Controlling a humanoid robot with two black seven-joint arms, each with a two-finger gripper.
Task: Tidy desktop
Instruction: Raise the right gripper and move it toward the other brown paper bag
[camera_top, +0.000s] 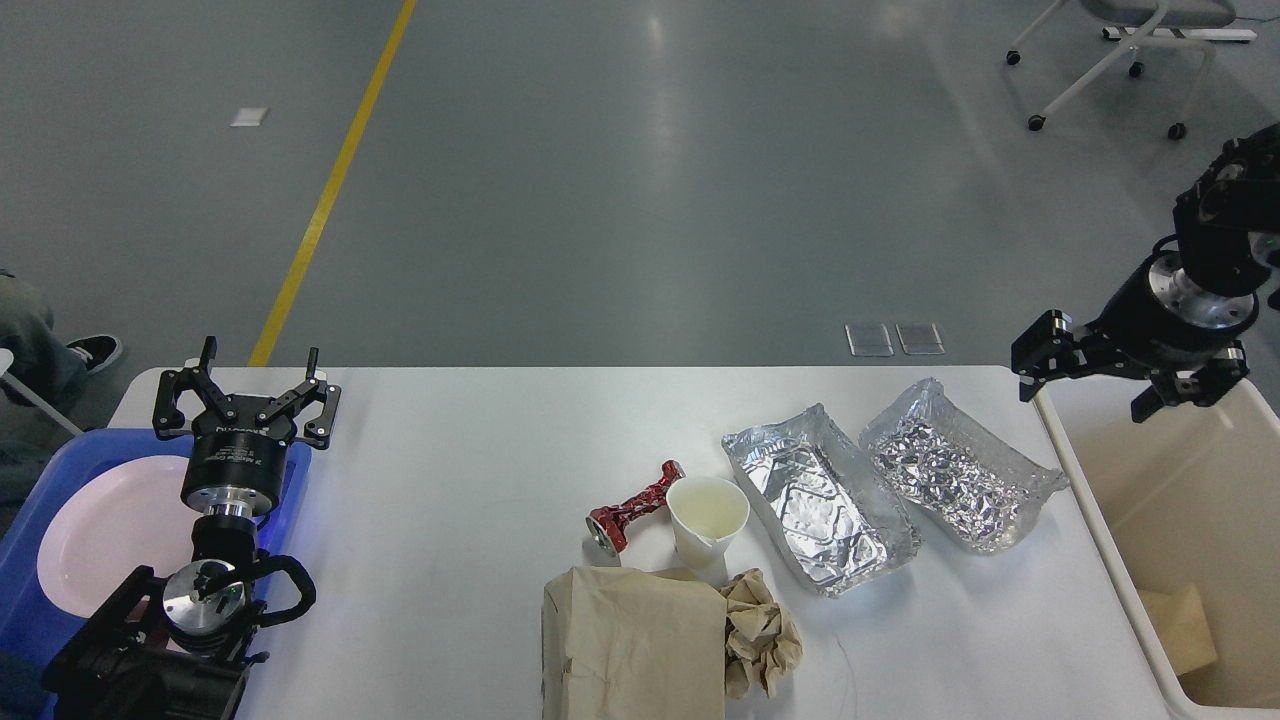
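Observation:
The white desktop (450, 470) carries a crushed red can (630, 508), a white paper cup (707, 518), two foil trays (815, 505) (950, 475), a brown paper bag (630, 645) and a crumpled brown paper (760, 630). My left gripper (258, 362) stands open and empty at the table's far left corner, beside the blue tray. My right gripper (1095, 385) hangs open and empty in the air over the far left corner of the beige bin (1080, 470), to the right of the foil trays.
A blue tray (40, 480) with a white plate (110, 530) sits at the left edge under my left arm. A brown paper piece (1180, 625) lies on the bin's floor. A wheeled chair (1110, 60) stands on the grey floor at far right.

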